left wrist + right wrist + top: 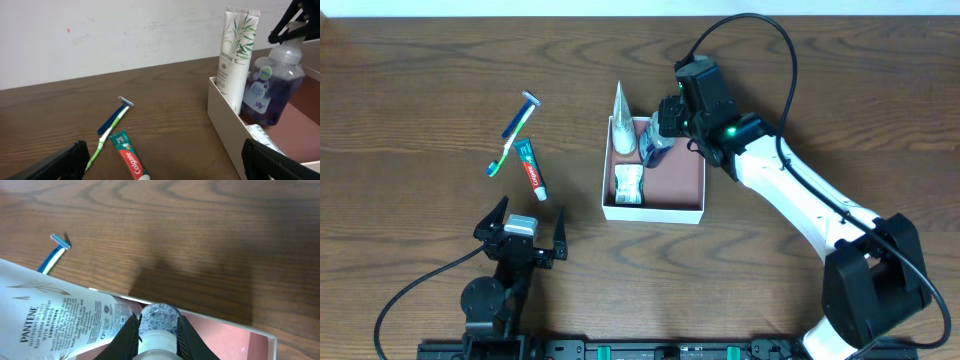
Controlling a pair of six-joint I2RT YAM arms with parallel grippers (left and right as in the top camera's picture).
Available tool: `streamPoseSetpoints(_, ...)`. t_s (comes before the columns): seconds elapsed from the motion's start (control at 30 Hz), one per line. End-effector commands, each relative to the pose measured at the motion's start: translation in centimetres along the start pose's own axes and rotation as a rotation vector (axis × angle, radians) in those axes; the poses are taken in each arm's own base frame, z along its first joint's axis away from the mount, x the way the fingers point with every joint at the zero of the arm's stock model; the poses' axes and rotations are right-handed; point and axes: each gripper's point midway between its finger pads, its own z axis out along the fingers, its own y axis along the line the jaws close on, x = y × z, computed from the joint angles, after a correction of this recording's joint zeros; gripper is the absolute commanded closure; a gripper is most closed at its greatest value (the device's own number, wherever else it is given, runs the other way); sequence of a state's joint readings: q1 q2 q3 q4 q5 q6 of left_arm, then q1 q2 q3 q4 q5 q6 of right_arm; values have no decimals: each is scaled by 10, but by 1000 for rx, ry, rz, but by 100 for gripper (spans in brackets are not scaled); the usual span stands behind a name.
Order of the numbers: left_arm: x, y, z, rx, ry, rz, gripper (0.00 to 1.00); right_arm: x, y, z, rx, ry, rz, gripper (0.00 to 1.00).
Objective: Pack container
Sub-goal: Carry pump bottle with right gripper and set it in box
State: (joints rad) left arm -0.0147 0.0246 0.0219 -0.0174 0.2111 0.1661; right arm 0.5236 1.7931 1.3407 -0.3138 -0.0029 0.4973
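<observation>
The dark wood table (pixel 420 80) fills the scene. The white right arm (pixel 790 195) reaches across it to the container (pixel 655 213), which sits near the middle of the table. A Pantene tube (pixel 237 50) stands upright in the container against its left wall. Just beside the tube is a purple bottle (pixel 272 90), and the right gripper (pixel 156 327) is clamped on its white neck. A small packet (pixel 628 185) lies flat inside the container, nearer the front. Well left of the container lie a toothpaste tube (pixel 532 168), a green toothbrush (pixel 100 145) and a blue razor (pixel 111 120), close together. The left gripper (pixel 526 228) sits near the front edge, jaws spread wide and holding nothing.
</observation>
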Motion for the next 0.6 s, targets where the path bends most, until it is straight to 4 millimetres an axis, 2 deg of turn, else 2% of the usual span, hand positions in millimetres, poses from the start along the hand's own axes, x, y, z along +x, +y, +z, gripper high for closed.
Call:
streamPoseSetpoints(0.0,16,-5,1,29,46,7,2,-5,6,4,-7,-19,-41,89)
streamPoseSetpoints(0.37,16,-5,1,29,46,7,2,0,4,16,-4,-8,-40,88)
streamPoseSetpoints(0.43,16,-5,1,29,46,7,2,0,5,16,-7,-10,-42,83)
streamPoseSetpoints(0.57,16,-5,1,29,46,7,2,1,11,16,-16,-12,-49,66)
